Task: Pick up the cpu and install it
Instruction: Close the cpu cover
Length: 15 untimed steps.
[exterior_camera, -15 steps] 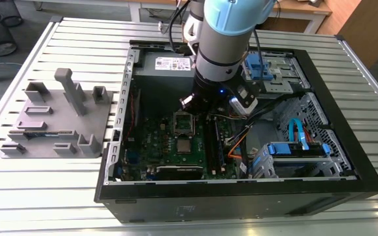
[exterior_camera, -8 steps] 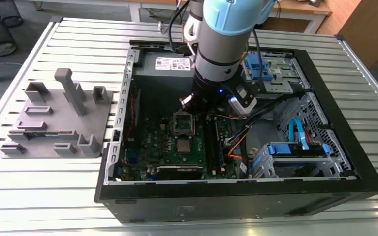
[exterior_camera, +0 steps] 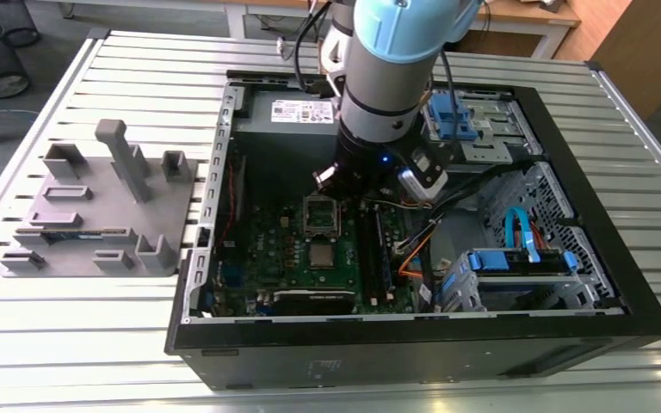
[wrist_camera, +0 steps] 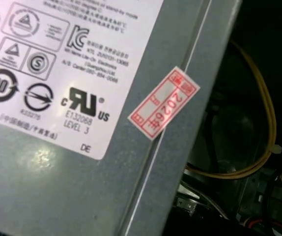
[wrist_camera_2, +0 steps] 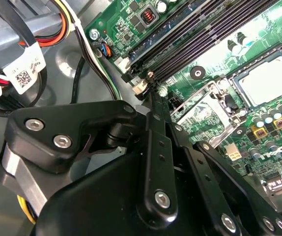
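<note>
The arm [exterior_camera: 382,82] is a silver-grey cylindrical tube with a light-blue joint cap [exterior_camera: 405,21]. A black cable [exterior_camera: 450,82] runs alongside it. The gripper [wrist_camera_2: 153,110] is matte black, built of rounded linkage plates fastened with silver socket-head screws [wrist_camera_2: 162,198], beside a bare-metal block [wrist_camera_2: 13,169].

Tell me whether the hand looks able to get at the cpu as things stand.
Probably yes. The cpu lies bare on the motherboard, the socket frame stands open beside it, and the hand hangs close over the board with nothing between them.
</note>
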Tool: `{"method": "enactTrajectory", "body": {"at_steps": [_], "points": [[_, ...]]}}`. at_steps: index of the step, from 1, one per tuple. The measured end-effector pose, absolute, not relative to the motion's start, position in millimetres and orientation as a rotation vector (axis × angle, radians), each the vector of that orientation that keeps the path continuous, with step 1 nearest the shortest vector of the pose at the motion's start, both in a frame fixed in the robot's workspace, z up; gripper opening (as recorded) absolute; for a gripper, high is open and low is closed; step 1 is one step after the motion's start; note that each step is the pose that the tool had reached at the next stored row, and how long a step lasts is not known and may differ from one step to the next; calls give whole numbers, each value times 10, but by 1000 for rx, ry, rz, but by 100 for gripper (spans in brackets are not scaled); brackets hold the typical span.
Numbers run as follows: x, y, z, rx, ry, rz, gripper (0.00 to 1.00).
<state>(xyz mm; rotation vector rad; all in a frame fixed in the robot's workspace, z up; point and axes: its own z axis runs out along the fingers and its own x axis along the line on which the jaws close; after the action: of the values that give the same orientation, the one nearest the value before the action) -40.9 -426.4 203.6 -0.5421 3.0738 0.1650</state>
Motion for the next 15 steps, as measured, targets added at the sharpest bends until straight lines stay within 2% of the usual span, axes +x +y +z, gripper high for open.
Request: {"method": "enactTrajectory", "body": {"at_steps": [15], "points": [[-457,-4237,2019,-542,3073,165,11]]}}
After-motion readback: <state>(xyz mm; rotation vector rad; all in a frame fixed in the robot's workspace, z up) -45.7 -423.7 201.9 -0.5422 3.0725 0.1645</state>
